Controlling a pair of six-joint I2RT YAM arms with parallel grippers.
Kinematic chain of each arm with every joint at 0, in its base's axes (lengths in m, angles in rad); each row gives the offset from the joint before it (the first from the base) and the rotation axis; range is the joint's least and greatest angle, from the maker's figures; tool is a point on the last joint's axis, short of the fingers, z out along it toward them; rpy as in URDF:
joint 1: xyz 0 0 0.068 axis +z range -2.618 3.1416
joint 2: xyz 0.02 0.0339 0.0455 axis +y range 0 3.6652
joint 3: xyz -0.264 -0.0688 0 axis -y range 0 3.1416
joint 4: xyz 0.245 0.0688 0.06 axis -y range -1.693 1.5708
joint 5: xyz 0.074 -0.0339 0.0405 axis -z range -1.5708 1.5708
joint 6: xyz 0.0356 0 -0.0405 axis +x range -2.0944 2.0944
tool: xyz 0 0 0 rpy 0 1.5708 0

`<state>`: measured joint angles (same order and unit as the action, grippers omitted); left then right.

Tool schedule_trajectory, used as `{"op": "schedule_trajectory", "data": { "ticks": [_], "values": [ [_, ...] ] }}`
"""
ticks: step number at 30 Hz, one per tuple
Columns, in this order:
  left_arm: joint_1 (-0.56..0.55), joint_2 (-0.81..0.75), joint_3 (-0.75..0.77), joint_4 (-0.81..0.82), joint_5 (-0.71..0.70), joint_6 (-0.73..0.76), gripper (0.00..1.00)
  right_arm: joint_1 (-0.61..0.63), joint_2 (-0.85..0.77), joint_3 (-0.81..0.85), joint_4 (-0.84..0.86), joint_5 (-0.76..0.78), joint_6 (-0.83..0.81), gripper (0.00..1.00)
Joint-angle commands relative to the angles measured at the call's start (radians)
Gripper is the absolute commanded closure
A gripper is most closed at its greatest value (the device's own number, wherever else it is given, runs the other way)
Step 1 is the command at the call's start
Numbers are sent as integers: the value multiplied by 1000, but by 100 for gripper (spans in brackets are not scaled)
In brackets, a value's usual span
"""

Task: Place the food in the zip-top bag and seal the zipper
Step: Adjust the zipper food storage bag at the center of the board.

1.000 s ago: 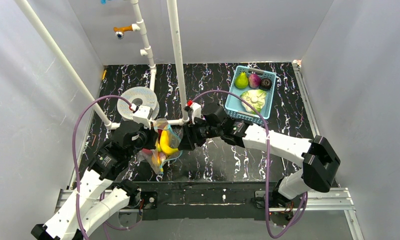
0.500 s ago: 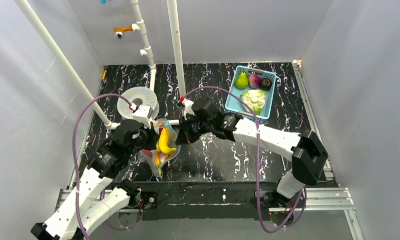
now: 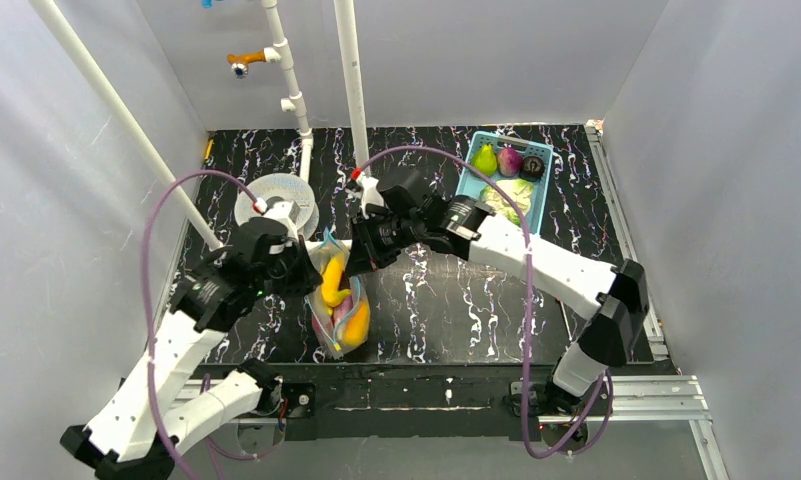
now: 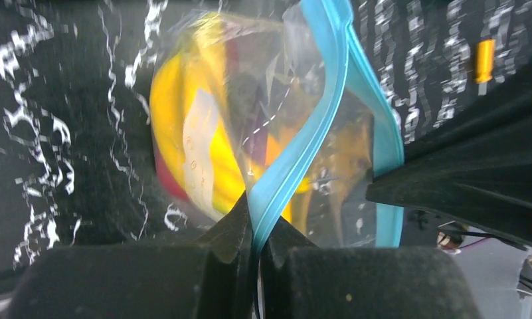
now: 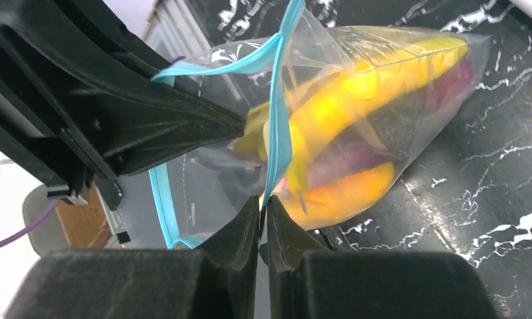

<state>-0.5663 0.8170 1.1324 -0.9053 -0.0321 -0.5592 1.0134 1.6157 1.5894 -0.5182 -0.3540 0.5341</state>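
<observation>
The clear zip-top bag hangs between both grippers over the black table, mouth up. Inside it lie a yellow banana, an orange-yellow piece and a magenta piece; a red piece shows behind the banana. My left gripper is shut on one lip of the light-blue zipper. The right gripper is shut on the other lip of the zipper. The mouth gapes between the two lips. In the top view the left gripper and right gripper face each other across the bag.
A light-blue basket at the back right holds more toy fruit, with the right arm reaching across its near corner. A white spool lies behind the left wrist. White pipes rise at the back centre.
The right gripper has closed on the zipper strip and shifted left and farther back. The bag now hangs longer toward the near edge, with the orange piece lower in it.
</observation>
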Motion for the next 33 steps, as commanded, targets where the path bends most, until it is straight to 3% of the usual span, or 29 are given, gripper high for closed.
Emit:
{"op": "schedule_trajectory", "data": {
  "ticks": [1,2,8,13,17,27,33],
  "values": [
    [-3,68,-61,-17,-26,-66,100,-18,108,18,-80,-2,-66,91],
    [-3,89,-42,-28,-30,-70,100,-19,128,38,-100,-14,-76,98],
    [-3,83,89,-45,-32,-97,100,-18,76,124,-156,-39,-120,99],
    [-3,-51,-54,80,-88,-105,100,-29,59,80,-102,-47,-123,99],
    [-3,-46,-51,41,-134,-90,100,-44,92,88,-103,-93,-102,97],
    [-3,-32,0,94,-173,81,100,-101,39,106,-45,-103,-74,60],
    [-2,-10,-5,162,-166,140,100,-218,-106,5,54,-152,-52,28]
  ]
}}
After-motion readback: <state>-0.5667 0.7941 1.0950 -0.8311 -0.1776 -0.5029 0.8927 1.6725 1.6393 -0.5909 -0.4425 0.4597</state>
